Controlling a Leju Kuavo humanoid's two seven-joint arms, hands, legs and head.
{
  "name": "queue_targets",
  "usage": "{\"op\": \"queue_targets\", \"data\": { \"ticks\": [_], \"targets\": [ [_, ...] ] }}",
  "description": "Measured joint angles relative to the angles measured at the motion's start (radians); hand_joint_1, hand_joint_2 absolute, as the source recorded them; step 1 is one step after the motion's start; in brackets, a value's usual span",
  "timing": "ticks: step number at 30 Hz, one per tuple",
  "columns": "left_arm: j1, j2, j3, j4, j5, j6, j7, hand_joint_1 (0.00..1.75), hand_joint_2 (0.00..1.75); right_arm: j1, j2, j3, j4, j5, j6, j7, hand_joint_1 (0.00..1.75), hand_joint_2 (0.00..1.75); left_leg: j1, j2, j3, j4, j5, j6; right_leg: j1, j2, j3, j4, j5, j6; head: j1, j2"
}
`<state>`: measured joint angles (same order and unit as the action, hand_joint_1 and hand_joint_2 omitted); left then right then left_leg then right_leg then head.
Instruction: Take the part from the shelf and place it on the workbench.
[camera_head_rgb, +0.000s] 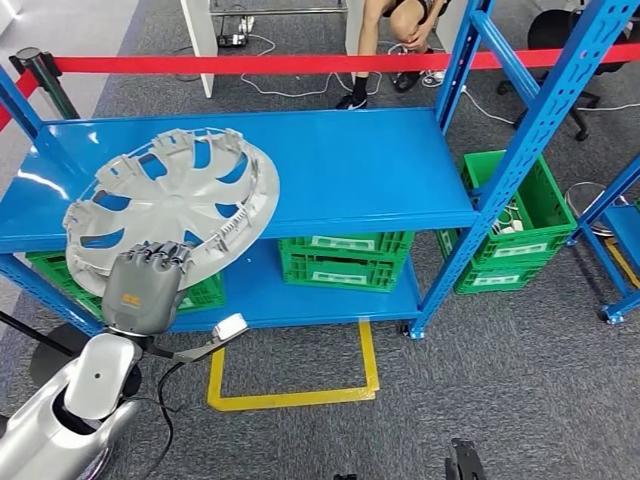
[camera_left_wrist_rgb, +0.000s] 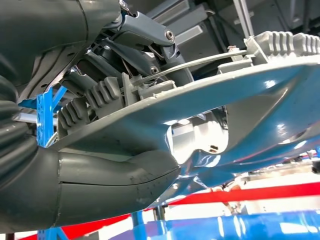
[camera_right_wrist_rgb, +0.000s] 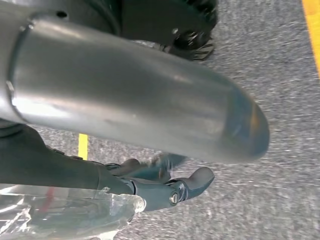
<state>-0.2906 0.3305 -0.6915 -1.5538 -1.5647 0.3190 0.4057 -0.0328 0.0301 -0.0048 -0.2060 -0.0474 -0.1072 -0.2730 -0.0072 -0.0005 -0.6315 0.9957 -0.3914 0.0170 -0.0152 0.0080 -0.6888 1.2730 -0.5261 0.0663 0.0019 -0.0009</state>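
A grey spoked wheel cover (camera_head_rgb: 173, 205) hangs tilted above the left end of the blue shelf (camera_head_rgb: 355, 170), its far edge raised. My left hand (camera_head_rgb: 143, 285) grips its near rim from below. In the left wrist view the thumb (camera_left_wrist_rgb: 113, 180) lies under the wheel cover (camera_left_wrist_rgb: 234, 100) and the dark fingers (camera_left_wrist_rgb: 90, 100) press on its ribbed edge from the other side. My right hand (camera_right_wrist_rgb: 158, 165) hangs over grey carpet with its fingers (camera_right_wrist_rgb: 181, 187) loosely extended and nothing in them.
Green crates (camera_head_rgb: 343, 262) stand on the lower shelf, and more green crates (camera_head_rgb: 521, 225) sit to the right. Slanted blue uprights (camera_head_rgb: 521, 150) frame the shelf's right end. Red barrier tape (camera_head_rgb: 302, 63) runs behind, and a person's legs (camera_head_rgb: 392, 30) are beyond it. A yellow floor marking (camera_head_rgb: 302, 395) lies in front.
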Motion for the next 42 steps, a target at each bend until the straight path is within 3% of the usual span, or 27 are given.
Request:
{"op": "queue_targets", "data": {
  "ticks": [1, 3, 5, 7, 8, 10, 12, 13, 15, 17, 18, 20, 22, 23, 24, 27, 28, 29, 30, 32, 34, 35, 37, 38, 39, 40, 42],
  "targets": [
    [0.004, -0.001, 0.006, 0.000, 0.000, 0.000, -0.004, 1.75, 1.75, -0.001, 0.000, 0.000, 0.000, 0.001, 0.000, 0.001, 0.00, 0.00, 0.000, 0.000, -0.011, 0.000, 0.010, -0.002, 0.002, 0.000, 0.051, -0.063, 0.019, -0.004, 0.000, 0.000],
    [0.013, -0.002, 0.017, -0.001, 0.000, 0.002, -0.012, 1.75, 1.75, -0.006, 0.000, 0.000, 0.000, 0.004, 0.000, 0.001, 0.00, 0.00, -0.002, 0.000, -0.026, 0.001, 0.028, -0.010, 0.007, 0.001, 0.149, -0.198, 0.021, -0.012, -0.001, 0.000],
    [0.019, -0.002, 0.030, -0.003, 0.000, 0.005, -0.018, 1.75, 1.75, -0.008, 0.000, 0.000, 0.000, 0.007, 0.000, 0.002, 0.00, 0.00, -0.002, 0.001, -0.033, -0.001, 0.046, -0.021, 0.012, 0.003, 0.175, -0.254, 0.010, -0.019, 0.000, 0.000],
    [0.026, -0.002, 0.043, -0.005, 0.000, 0.010, -0.023, 1.75, 1.75, -0.006, 0.001, 0.000, 0.000, 0.011, -0.001, 0.004, 0.00, 0.00, 0.001, 0.000, -0.037, -0.004, 0.055, -0.033, 0.012, 0.001, 0.160, -0.259, 0.027, -0.034, 0.002, 0.000],
    [0.030, -0.001, 0.050, -0.006, 0.000, 0.013, -0.025, 1.75, 1.75, -0.006, 0.001, 0.000, 0.000, 0.013, -0.001, 0.004, 0.00, 0.00, 0.002, 0.000, -0.042, 0.005, 0.037, -0.041, 0.010, 0.000, 0.155, -0.261, 0.038, -0.044, 0.000, 0.000],
    [0.038, 0.000, 0.062, -0.008, 0.000, 0.017, -0.029, 1.75, 1.75, -0.008, 0.002, 0.000, 0.000, 0.017, -0.004, 0.004, 0.00, 0.00, 0.006, -0.001, -0.064, 0.081, -0.055, -0.055, 0.005, -0.003, 0.136, -0.265, 0.064, -0.055, -0.004, 0.000],
    [0.046, 0.001, 0.073, -0.009, 0.000, 0.020, -0.033, 1.75, 1.75, -0.007, 0.002, -0.001, 0.000, 0.019, -0.006, 0.003, 0.00, 0.00, 0.012, -0.001, -0.090, 0.213, -0.147, -0.066, 0.003, -0.003, 0.104, -0.264, 0.090, -0.057, -0.006, 0.000],
    [0.051, 0.002, 0.078, -0.009, 0.000, 0.021, -0.035, 1.75, 1.75, -0.006, 0.002, -0.001, 0.000, 0.021, -0.006, 0.002, 0.00, 0.00, 0.014, -0.001, -0.093, 0.263, -0.162, -0.070, 0.002, -0.003, 0.088, -0.263, 0.102, -0.054, -0.006, 0.000],
    [0.062, 0.003, 0.088, -0.009, 0.000, 0.023, -0.038, 1.75, 1.75, -0.005, 0.002, -0.001, 0.000, 0.024, -0.009, 0.001, 0.00, 0.00, 0.019, -0.001, -0.055, 0.271, -0.129, -0.076, -0.002, -0.004, 0.057, -0.261, 0.125, -0.047, -0.006, 0.000],
    [0.067, 0.005, 0.096, -0.011, 0.000, 0.024, -0.039, 1.75, 1.75, -0.005, 0.003, -0.001, 0.000, 0.026, -0.012, 0.001, 0.00, 0.00, 0.025, -0.001, 0.043, 0.157, -0.093, -0.083, -0.005, -0.004, 0.031, -0.257, 0.146, -0.036, -0.006, 0.000],
    [0.069, 0.005, 0.101, -0.014, 0.000, 0.024, -0.040, 1.75, 1.75, -0.005, 0.003, -0.001, 0.000, 0.028, -0.013, 0.001, 0.00, 0.00, 0.027, -0.002, 0.095, 0.082, -0.097, -0.082, -0.005, -0.003, 0.021, -0.255, 0.155, -0.030, -0.006, 0.000],
    [0.073, 0.005, 0.111, -0.018, 0.000, 0.028, -0.046, 1.75, 1.75, -0.005, 0.004, -0.001, 0.001, 0.029, -0.016, 0.001, 0.00, 0.00, 0.025, -0.005, 0.148, -0.010, -0.116, -0.066, -0.004, -0.002, 0.008, -0.260, 0.180, -0.016, -0.006, 0.000],
    [0.083, 0.005, 0.121, -0.020, -0.001, 0.034, -0.056, 1.75, 1.75, 0.000, 0.004, -0.001, 0.002, 0.030, -0.017, 0.001, 0.00, 0.00, 0.020, -0.003, 0.135, -0.022, -0.106, -0.038, -0.008, -0.002, 0.003, -0.271, 0.200, -0.003, -0.006, 0.000],
    [0.090, 0.005, 0.127, -0.021, -0.001, 0.035, -0.062, 1.75, 1.75, 0.004, 0.005, -0.001, 0.003, 0.031, -0.017, 0.002, 0.00, 0.00, 0.019, -0.002, 0.127, -0.021, -0.096, -0.027, -0.010, -0.003, -0.003, -0.267, 0.188, 0.002, -0.005, 0.000],
    [0.096, 0.005, 0.133, -0.021, -0.001, 0.036, -0.067, 1.75, 1.75, 0.008, 0.006, 0.000, 0.004, 0.031, -0.017, 0.002, 0.00, 0.00, 0.018, 0.000, 0.117, -0.022, -0.084, -0.017, -0.011, -0.003, -0.013, -0.244, 0.155, 0.005, -0.003, 0.000],
    [0.109, 0.005, 0.151, -0.023, -0.001, 0.036, -0.075, 1.75, 1.75, 0.008, 0.009, 0.000, 0.005, 0.032, -0.017, 0.003, 0.00, 0.00, 0.011, 0.002, 0.078, -0.021, -0.050, 0.000, -0.008, -0.004, -0.057, -0.055, 0.002, 0.006, 0.000, 0.000],
    [0.112, 0.005, 0.155, -0.023, -0.001, 0.036, -0.076, 1.75, 1.75, 0.007, 0.009, 0.000, 0.005, 0.032, -0.017, 0.003, 0.00, 0.00, 0.007, 0.002, 0.063, -0.021, -0.038, 0.001, -0.005, -0.004, -0.062, 0.005, -0.019, 0.005, 0.000, 0.000],
    [0.114, 0.005, 0.159, -0.023, -0.001, 0.036, -0.076, 1.75, 1.75, 0.005, 0.009, 0.000, 0.005, 0.032, -0.018, 0.003, 0.00, 0.00, 0.004, 0.002, 0.048, -0.021, -0.026, 0.003, -0.002, -0.004, -0.054, 0.037, -0.017, 0.001, 0.000, 0.000],
    [0.116, 0.005, 0.161, -0.023, -0.001, 0.036, -0.076, 1.75, 1.75, 0.004, 0.010, 0.000, 0.005, 0.032, -0.018, 0.003, 0.00, 0.00, 0.001, 0.002, 0.034, -0.020, -0.015, 0.003, 0.002, -0.004, -0.029, 0.033, 0.003, -0.005, 0.000, 0.000],
    [0.119, 0.005, 0.166, -0.023, -0.001, 0.036, -0.078, 1.75, 1.75, 0.001, 0.010, 0.000, 0.005, 0.033, -0.018, 0.003, 0.00, 0.00, -0.003, 0.000, 0.010, -0.019, 0.006, 0.001, 0.011, -0.003, 0.070, -0.075, 0.040, -0.021, 0.000, 0.000],
    [0.123, 0.005, 0.176, -0.026, -0.001, 0.037, -0.085, 1.75, 1.75, -0.004, 0.010, 0.000, 0.005, 0.034, -0.018, 0.003, 0.00, 0.00, -0.006, 0.000, -0.004, -0.018, 0.026, -0.006, 0.019, -0.002, 0.178, -0.225, 0.024, -0.034, -0.001, 0.000],
    [0.126, 0.006, 0.181, -0.027, -0.001, 0.038, -0.090, 1.75, 1.75, -0.005, 0.011, 0.000, 0.005, 0.035, -0.019, 0.002, 0.00, 0.00, -0.006, 0.001, -0.007, -0.019, 0.035, -0.010, 0.022, 0.000, 0.203, -0.269, 0.010, -0.037, -0.001, 0.000],
    [0.135, 0.007, 0.192, -0.031, -0.001, 0.044, -0.100, 1.75, 1.75, -0.005, 0.016, 0.000, 0.005, 0.038, -0.022, 0.003, 0.00, 0.00, -0.004, 0.001, -0.013, -0.021, 0.051, -0.022, 0.024, 0.001, 0.199, -0.286, 0.018, -0.045, 0.000, 0.000],
    [0.141, 0.008, 0.198, -0.033, -0.001, 0.048, -0.105, 1.75, 1.75, -0.005, 0.019, 0.000, 0.005, 0.040, -0.024, 0.003, 0.00, 0.00, -0.003, 0.001, -0.018, -0.017, 0.045, -0.028, 0.022, -0.001, 0.192, -0.288, 0.026, -0.052, 0.001, 0.000],
    [0.147, 0.009, 0.205, -0.035, -0.001, 0.052, -0.110, 1.75, 1.75, -0.005, 0.021, 0.000, 0.005, 0.043, -0.026, 0.004, 0.00, 0.00, -0.002, 0.000, -0.028, 0.001, 0.016, -0.036, 0.020, -0.002, 0.182, -0.289, 0.039, -0.060, -0.001, 0.000],
    [0.154, 0.011, 0.213, -0.036, -0.001, 0.055, -0.115, 1.75, 1.75, -0.004, 0.024, 0.000, 0.005, 0.046, -0.029, 0.004, 0.00, 0.00, -0.001, 0.000, -0.040, 0.037, -0.031, -0.044, 0.017, -0.003, 0.171, -0.291, 0.054, -0.066, -0.003, 0.000],
    [0.165, 0.013, 0.229, -0.037, -0.001, 0.058, -0.124, 1.75, 1.75, -0.004, 0.027, 0.000, 0.005, 0.049, -0.033, 0.004, 0.00, 0.00, 0.004, 0.000, -0.070, 0.161, -0.138, -0.056, 0.017, -0.003, 0.141, -0.290, 0.081, -0.071, -0.008, 0.000]
  ]
}}
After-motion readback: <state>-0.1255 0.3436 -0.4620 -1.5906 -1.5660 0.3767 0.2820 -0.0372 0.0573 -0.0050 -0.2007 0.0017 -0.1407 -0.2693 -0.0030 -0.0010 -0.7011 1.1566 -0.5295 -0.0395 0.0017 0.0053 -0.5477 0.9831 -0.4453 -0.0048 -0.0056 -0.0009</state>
